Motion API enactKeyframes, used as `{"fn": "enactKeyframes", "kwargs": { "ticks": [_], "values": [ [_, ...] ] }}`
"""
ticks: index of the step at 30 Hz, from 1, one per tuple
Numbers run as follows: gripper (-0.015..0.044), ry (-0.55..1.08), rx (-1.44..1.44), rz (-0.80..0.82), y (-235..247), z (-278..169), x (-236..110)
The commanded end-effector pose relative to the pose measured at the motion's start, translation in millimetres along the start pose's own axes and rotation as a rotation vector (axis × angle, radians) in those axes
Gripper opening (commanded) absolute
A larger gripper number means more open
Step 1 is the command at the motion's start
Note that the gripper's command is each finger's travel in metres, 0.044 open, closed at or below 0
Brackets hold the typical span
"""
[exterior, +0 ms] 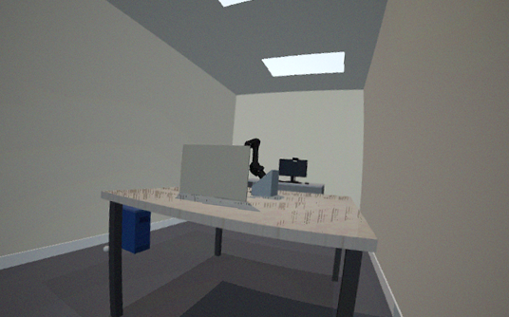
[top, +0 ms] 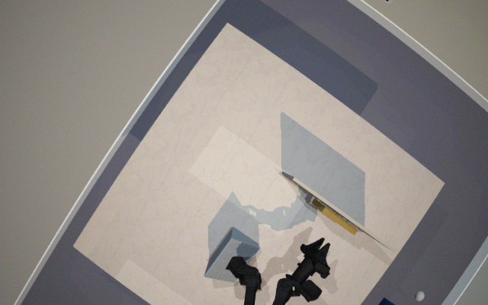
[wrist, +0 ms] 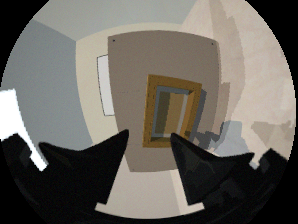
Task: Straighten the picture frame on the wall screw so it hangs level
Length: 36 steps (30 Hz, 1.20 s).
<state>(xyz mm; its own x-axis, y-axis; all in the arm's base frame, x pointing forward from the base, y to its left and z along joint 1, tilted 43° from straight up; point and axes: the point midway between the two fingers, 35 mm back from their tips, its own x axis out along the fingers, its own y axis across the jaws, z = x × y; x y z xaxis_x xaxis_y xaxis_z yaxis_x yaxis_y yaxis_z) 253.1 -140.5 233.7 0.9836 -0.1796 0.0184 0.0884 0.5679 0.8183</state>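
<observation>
Showing frame (wrist: 172,111) face between jaws: wrist view only.

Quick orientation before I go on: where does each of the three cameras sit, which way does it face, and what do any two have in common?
Top: overhead, looking down on the table; shows the arm and open gripper near the picture frame.
Exterior: out in the room, level with the table, facing the wall panel from behind; only the arm shows.
Wrist: on the arm, facing the picture frame between the fingers.
Shared: top and wrist both show frame and gripper.
</observation>
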Motion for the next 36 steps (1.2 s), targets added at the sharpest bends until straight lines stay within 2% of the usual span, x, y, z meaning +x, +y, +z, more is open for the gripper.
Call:
{"fn": "enactKeyframes", "kwargs": {
  "ticks": [1,5,22,36],
  "values": [
    [0.026,0.002,-0.003,0.003,0.9,0.4,26.0],
    [0.026,0.001,-0.001,0.004,0.0,-4.4,56.0],
    [0.026,0.001,-0.001,0.004,0.0,-4.6,59.0],
    [0.026,0.0,-0.001,0.005,0.6,-3.7,80.1]
  ]
}}
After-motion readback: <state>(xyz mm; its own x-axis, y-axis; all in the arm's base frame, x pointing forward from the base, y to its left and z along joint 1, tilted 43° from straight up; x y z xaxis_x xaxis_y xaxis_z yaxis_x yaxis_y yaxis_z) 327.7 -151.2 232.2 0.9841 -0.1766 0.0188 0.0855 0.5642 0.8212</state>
